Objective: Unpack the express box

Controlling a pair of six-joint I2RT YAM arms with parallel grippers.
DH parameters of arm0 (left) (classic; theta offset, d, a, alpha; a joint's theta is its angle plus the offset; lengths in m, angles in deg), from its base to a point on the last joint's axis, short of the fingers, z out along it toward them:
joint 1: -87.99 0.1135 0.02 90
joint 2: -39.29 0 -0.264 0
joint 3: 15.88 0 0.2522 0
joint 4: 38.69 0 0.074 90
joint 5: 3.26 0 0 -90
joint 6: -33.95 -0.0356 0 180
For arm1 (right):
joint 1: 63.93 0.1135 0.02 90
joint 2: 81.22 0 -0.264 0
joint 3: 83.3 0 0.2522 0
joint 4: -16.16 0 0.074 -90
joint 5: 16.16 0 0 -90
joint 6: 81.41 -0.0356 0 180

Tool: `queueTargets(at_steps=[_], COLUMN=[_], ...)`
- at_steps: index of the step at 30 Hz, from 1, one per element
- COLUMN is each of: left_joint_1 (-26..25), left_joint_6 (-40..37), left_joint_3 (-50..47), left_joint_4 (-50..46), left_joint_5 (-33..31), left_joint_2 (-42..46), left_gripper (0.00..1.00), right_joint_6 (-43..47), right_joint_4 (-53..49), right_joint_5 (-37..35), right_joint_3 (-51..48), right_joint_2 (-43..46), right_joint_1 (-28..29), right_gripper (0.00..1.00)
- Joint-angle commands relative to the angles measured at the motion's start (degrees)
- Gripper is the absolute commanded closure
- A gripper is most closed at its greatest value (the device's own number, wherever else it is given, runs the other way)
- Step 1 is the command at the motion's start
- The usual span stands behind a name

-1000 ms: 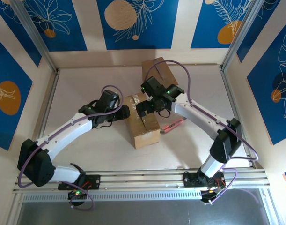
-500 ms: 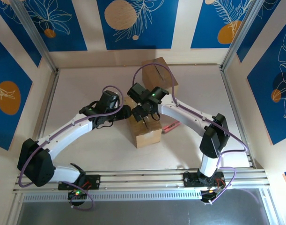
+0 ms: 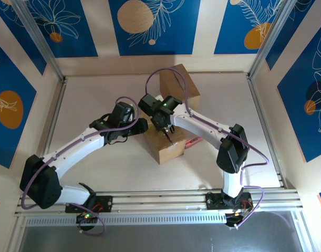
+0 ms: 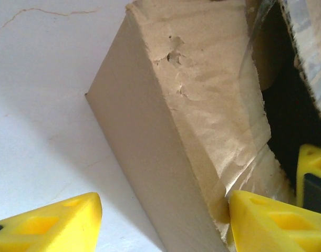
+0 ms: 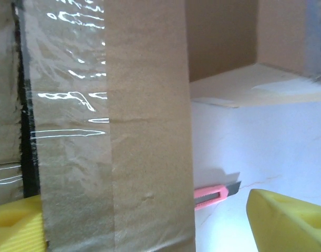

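The express box point(image 3: 171, 150), brown cardboard with clear tape along its top seam, lies mid-table. My left gripper point(image 3: 141, 126) is at the box's left edge. In the left wrist view it point(image 4: 163, 210) stands open, one finger point(image 4: 55, 223) over the table and the other point(image 4: 270, 223) against the torn tape at the dark slit. My right gripper point(image 3: 167, 131) hangs over the top of the box. In the right wrist view it point(image 5: 144, 210) is open astride the right flap point(image 5: 149, 157), one finger point(image 5: 16, 226) at the seam and one point(image 5: 289, 223) beyond the box's side.
A pink box cutter point(image 3: 192, 142) lies on the table just right of the box, blade out point(image 5: 215, 193). A second, larger cardboard box point(image 3: 178, 84) stands behind, near the back wall. Frame rails border the white table on both sides.
My right arm has turned its gripper above the box, its jaws narrowing a little. The box has turned slightly. The left arm has stayed put.
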Motion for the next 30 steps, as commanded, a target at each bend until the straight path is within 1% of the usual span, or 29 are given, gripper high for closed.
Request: queueTargets(at_steps=[1,5,9,18,23,26,30], left_joint_1=[0.5,0.5,0.4,0.6,1.0,1.1,1.2], left_joint_6=[-0.6,-0.9,-1.1,-1.7,-1.8,-1.8,-2.0], left_joint_3=[-2.8,-3.4,-4.1,-5.0,-5.6,-5.8,-5.7], left_joint_4=[-8.1,-8.4,-8.6,-10.0,-10.4,-10.5,-10.6], left_joint_5=[-0.7,-1.3,-1.7,-3.3,-3.7,-3.7,-3.7], left_joint_2=[-2.8,-4.3,-5.2,-5.6,-5.1,-4.7,-4.4], left_gripper=[0.36,0.36,0.36,0.36,0.36,0.36,0.36], right_joint_6=[0.1,1.7,2.7,5.3,6.9,7.5,7.2], right_joint_4=[-3.0,-2.7,-2.4,-0.7,0.5,1.0,1.2], right_joint_5=[-8.6,-10.3,-10.4,-10.2,-10.0,-8.2,-2.5], right_joint_3=[3.0,4.0,4.2,3.2,3.0,3.0,2.4], right_joint_2=[0.0,1.4,2.6,3.8,4.7,5.3,5.9], right_joint_1=[-0.6,-0.7,-1.7,-4.9,-6.7,-7.7,-8.3], right_gripper=[0.21,0.27,0.33,0.55,0.63,0.65,0.68])
